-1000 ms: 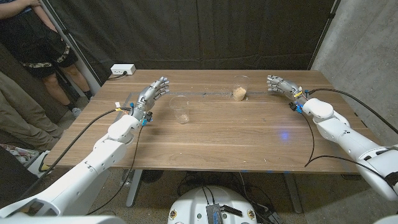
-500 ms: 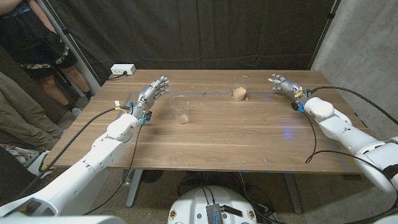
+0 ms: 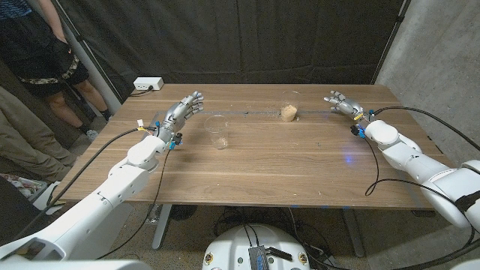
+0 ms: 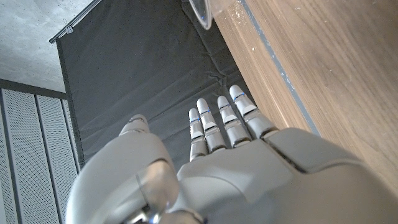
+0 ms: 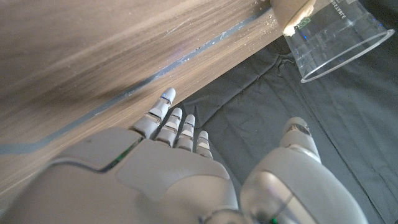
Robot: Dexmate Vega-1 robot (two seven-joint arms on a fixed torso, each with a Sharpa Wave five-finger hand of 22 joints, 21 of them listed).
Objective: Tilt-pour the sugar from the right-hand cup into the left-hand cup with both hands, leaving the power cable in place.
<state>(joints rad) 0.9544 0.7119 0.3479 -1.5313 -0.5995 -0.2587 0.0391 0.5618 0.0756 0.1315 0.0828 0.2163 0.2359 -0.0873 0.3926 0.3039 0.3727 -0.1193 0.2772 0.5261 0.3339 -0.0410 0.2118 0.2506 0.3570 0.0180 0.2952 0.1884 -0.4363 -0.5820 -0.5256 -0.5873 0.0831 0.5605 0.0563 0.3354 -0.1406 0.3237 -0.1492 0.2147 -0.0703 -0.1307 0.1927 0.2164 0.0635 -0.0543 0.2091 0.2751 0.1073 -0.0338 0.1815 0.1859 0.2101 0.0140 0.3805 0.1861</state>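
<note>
The sugar cup (image 3: 289, 106) stands upright toward the far middle of the desk (image 3: 285, 161), well apart from the right robot hand (image 3: 342, 103), which lies to its right, fingers spread and holding nothing. The empty cup (image 3: 217, 132) stands nearer, just right of the left robot hand (image 3: 184, 110), also open and empty. A white power strip (image 3: 147, 85) sits at the far left corner, out of the way.

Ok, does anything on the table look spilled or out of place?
Just some crumbs. The clear plastic cup with brownish sugar and the empty clear plastic cup both stand upright on the wooden table, with a few spilled crumbs around them.
</note>
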